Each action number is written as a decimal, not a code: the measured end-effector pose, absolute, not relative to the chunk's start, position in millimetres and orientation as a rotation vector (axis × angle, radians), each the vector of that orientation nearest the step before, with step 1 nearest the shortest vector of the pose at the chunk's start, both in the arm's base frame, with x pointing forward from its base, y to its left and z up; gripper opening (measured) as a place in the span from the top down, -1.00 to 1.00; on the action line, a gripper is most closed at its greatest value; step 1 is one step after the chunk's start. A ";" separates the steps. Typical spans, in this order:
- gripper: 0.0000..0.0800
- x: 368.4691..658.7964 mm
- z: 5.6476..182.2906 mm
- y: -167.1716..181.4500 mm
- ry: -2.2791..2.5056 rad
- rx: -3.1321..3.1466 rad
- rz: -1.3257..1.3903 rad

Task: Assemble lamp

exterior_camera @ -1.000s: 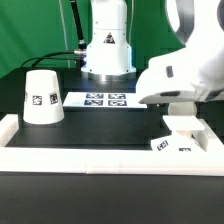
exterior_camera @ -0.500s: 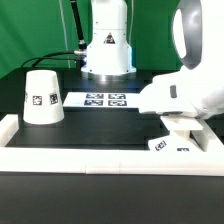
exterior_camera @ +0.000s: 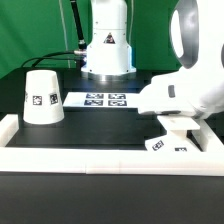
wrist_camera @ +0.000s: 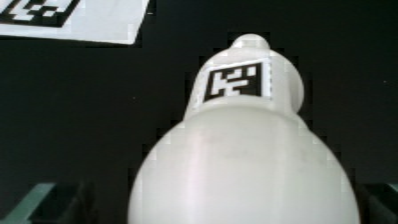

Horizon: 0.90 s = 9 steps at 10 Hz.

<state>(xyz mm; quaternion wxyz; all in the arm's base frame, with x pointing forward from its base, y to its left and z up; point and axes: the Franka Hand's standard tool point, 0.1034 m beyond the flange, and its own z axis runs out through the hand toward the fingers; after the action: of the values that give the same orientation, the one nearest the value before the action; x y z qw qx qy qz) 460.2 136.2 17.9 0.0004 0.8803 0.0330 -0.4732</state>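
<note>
We see a bulb (wrist_camera: 240,150) of smooth white plastic with a soft sheen; its tag (wrist_camera: 233,82) is printed in matt black. The shade (exterior_camera: 42,97) looks like matt white plastic. The table (exterior_camera: 100,130) is matt black, and the arm (exterior_camera: 190,90) shell is glossy white.

The lamp's shade (exterior_camera: 42,96), a white truncated cone, stands upright on its wide end on the black table (exterior_camera: 100,125) at the exterior view's left, with a square tag facing front. The white base, a raised plate (exterior_camera: 168,147) above a wider foot, stands at the exterior view's right, well apart from the shade, showing tags on its near edge. Up close, the white bulb (wrist_camera: 240,140) swells from a narrow stem end to a round body and carries one tag.
</note>
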 end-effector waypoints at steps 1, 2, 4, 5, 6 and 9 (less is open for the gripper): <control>-0.72 459.9 17.8 136.5 0.089 2.760 -1.485; -0.72 459.8 17.7 136.4 0.078 2.758 -1.483; -0.44 459.9 17.7 136.3 0.077 2.758 -1.483; -0.44 459.9 17.7 136.3 0.077 2.758 -1.483; -0.44 459.9 17.7 136.3 0.077 2.758 -1.483; -0.44 466.1 27.0 130.9 0.150 2.785 -1.494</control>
<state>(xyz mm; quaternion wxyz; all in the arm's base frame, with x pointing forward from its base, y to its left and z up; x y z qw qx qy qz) 466.1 130.9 27.0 -0.0113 0.8801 0.0475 -0.4723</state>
